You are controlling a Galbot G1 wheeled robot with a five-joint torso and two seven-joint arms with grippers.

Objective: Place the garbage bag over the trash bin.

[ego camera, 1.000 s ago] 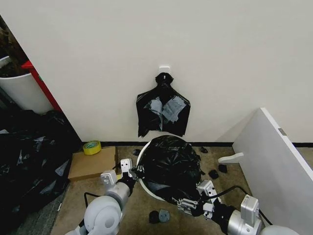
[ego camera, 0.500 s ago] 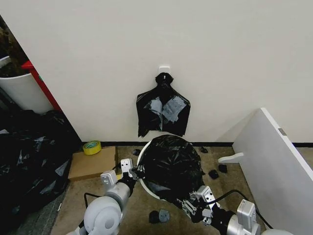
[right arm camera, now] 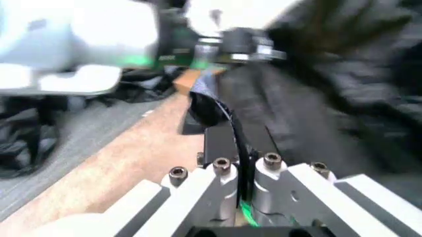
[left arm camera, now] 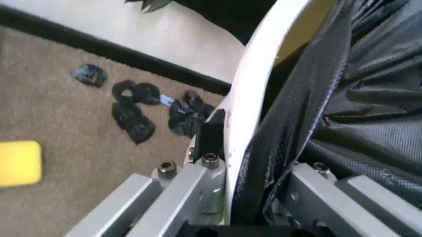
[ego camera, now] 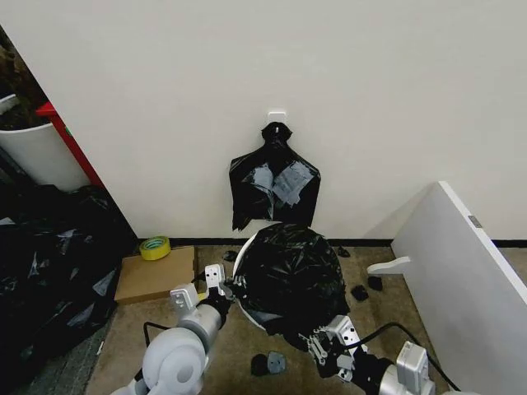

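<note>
Since a second ago, the right hand has pulled back toward the robot and lower in the head view, drawing the near edge of the garbage bag down with it; the left hand has stayed at the bin's left rim.

The garbage bag is a wrinkled, glossy black mound draped over the top of the trash bin, covering most of its opening; only a curve of white rim shows on the left and near side. The bin stands on the brown carpet against the cream wall.

In the left wrist view, the left hand has its fingers on either side of the white bin wall, with black bag plastic pinched against the wall's inner side. In the right wrist view, the right hand has its fingers pressed almost together on a thin fold of the black bag.

A bunch of black bags hangs on the wall above the bin. To the left lie a flat cardboard box carrying a roll of yellow tape, and a large heap of black plastic. A white board leans at the right.
</note>
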